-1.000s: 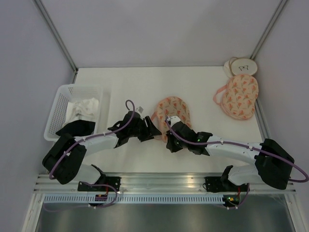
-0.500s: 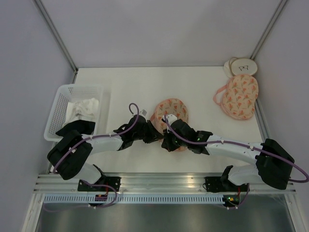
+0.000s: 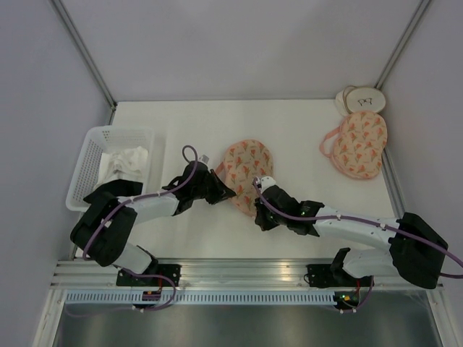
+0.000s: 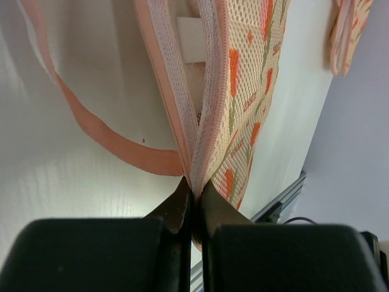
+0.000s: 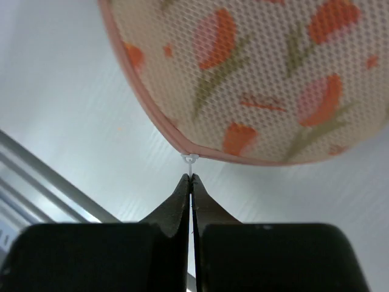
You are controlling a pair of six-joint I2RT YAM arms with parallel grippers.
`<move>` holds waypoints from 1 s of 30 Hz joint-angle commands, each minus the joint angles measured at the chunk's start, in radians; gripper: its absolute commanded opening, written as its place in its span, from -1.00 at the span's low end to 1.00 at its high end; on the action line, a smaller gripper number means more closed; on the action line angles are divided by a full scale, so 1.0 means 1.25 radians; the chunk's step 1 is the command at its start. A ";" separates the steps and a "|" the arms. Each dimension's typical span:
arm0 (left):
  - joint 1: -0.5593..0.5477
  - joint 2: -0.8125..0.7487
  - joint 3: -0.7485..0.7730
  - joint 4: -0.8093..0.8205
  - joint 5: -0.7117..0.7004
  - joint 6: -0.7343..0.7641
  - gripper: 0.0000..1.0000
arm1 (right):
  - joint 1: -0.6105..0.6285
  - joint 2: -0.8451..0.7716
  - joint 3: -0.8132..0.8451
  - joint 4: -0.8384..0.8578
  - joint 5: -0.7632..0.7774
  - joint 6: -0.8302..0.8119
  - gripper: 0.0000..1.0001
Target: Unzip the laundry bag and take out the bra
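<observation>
White plastic basket sits at nine o'clock on the tabletop. Right of it, the left claw is clamped on the pink-trimmed edge of the laundry bag, which lies mid-tabletop. The right claw, at the bag's five o'clock, pinches a small white tab on its trim. A rounder pouch rests at two o'clock.
</observation>
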 commanded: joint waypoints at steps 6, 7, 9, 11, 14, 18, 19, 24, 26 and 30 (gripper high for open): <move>0.044 0.077 0.187 -0.070 0.137 0.206 -0.95 | -0.018 0.081 0.028 -0.172 0.261 0.096 -0.99; 0.045 0.091 0.201 -0.066 0.147 0.233 -0.95 | -0.018 0.085 0.033 -0.174 0.265 0.097 -0.99; 0.045 0.139 0.254 -0.045 0.163 0.266 -0.96 | -0.017 0.080 0.041 -0.160 0.255 0.092 -0.99; 0.046 0.196 0.301 -0.055 0.174 0.302 -0.86 | -0.017 0.068 0.045 -0.147 0.249 0.089 -0.99; 0.046 0.237 0.360 -0.075 0.153 0.297 -0.26 | -0.018 0.040 0.046 -0.126 0.246 0.082 -0.99; 0.044 0.185 0.300 -0.122 0.042 0.251 0.07 | -0.017 0.008 0.044 -0.090 0.212 0.070 -0.99; 0.042 0.161 0.278 -0.130 -0.006 0.226 0.12 | -0.017 0.005 0.044 -0.082 0.199 0.062 -0.99; 0.013 0.006 0.110 -0.109 -0.048 0.146 0.20 | -0.018 -0.001 0.031 0.020 0.043 0.015 -0.99; -0.022 -0.020 0.079 -0.096 -0.045 0.105 0.21 | -0.018 0.001 0.030 0.065 0.000 0.003 -0.99; -0.084 -0.038 0.013 0.013 -0.021 0.007 0.22 | -0.017 0.026 0.047 0.097 -0.077 -0.016 -0.99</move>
